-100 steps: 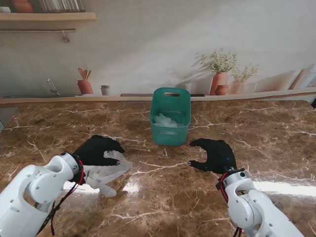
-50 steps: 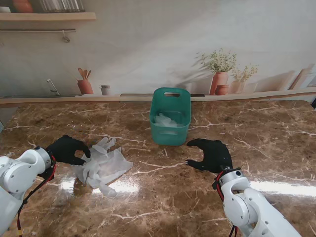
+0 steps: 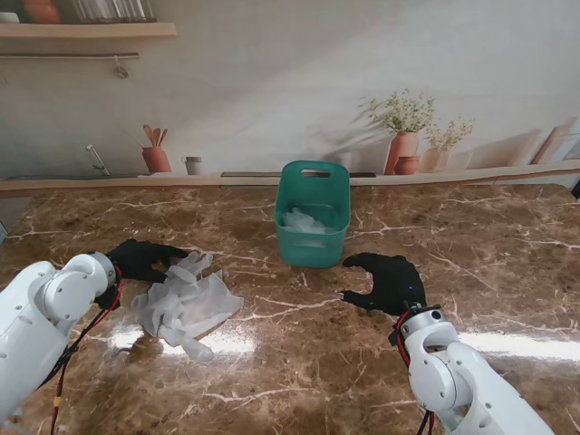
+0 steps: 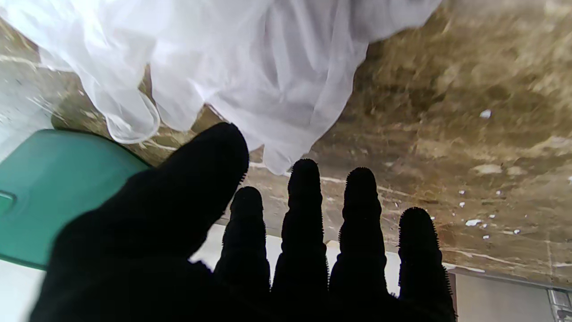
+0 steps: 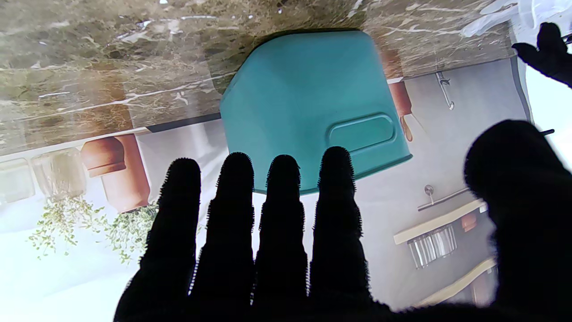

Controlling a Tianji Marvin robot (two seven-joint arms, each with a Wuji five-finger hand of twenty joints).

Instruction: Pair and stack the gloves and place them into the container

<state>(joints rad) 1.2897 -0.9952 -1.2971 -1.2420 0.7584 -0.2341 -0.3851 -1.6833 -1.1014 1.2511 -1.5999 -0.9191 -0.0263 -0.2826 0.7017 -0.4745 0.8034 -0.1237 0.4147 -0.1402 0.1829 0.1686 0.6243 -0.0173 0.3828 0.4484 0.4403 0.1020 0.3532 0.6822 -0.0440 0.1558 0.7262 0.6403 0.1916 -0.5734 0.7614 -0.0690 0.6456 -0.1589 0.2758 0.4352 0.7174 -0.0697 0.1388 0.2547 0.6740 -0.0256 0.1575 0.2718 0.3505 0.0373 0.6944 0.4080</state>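
- Our left hand, fingers spread and empty, hovers beside the white gloves.
- Our right hand, also spread, waits near the green container.

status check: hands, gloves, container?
Left hand open, fingers spread beside the gloves, no grip. Right hand open, empty, near the container. Gloves heaped on the table; white stuff already in the container. Path between is unobstructed.

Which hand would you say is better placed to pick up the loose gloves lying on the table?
The left hand: open, fingertips right at the edge of the white gloves. The right hand, also open, sits across the table, nearer the green container.
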